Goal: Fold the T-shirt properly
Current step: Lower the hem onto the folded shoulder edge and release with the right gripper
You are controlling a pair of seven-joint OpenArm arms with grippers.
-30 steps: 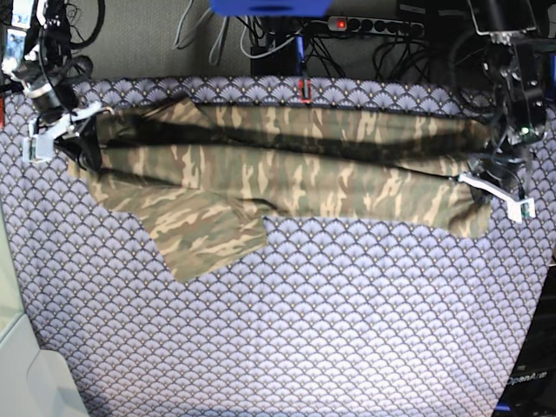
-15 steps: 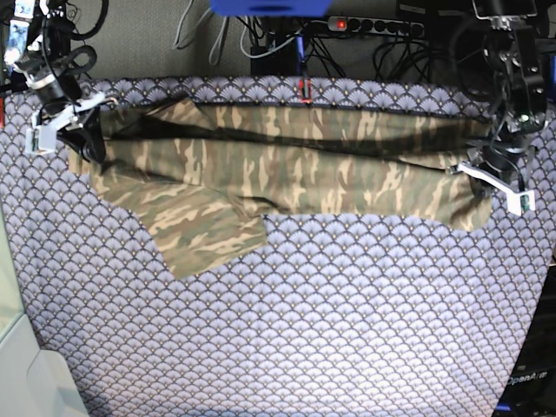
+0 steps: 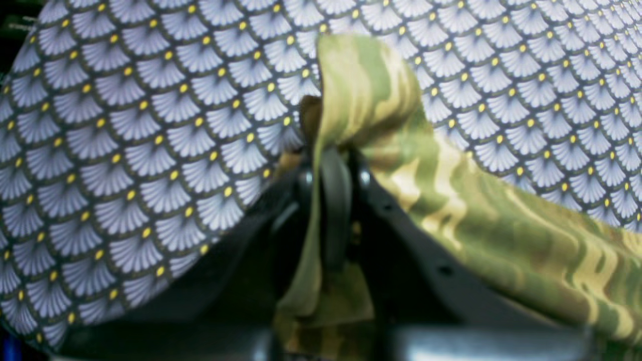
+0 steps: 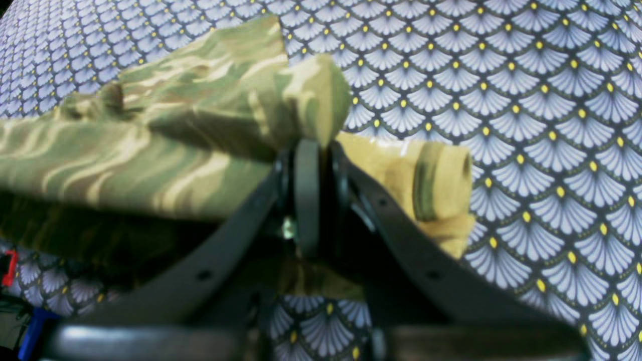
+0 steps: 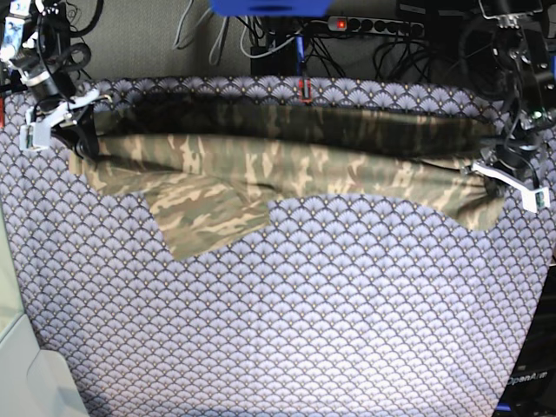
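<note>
The camouflage T-shirt hangs stretched in a long band across the far half of the table, held at both ends. One sleeve trails flat on the cloth at front left. My left gripper, at the right of the base view, is shut on the T-shirt's right end. In the left wrist view the gripper pinches a fold of T-shirt. My right gripper, far left, is shut on the other end. In the right wrist view this gripper has bunched T-shirt around its fingers.
A purple scallop-patterned tablecloth covers the whole table. Behind the far edge lie a power strip and tangled cables. A small red clip sits at the far edge. A white surface is at the front left corner.
Both grippers have risen and moved toward the table's far edge with the T-shirt. The band is pulled tauter and its lower edge and sleeve have slid back.
</note>
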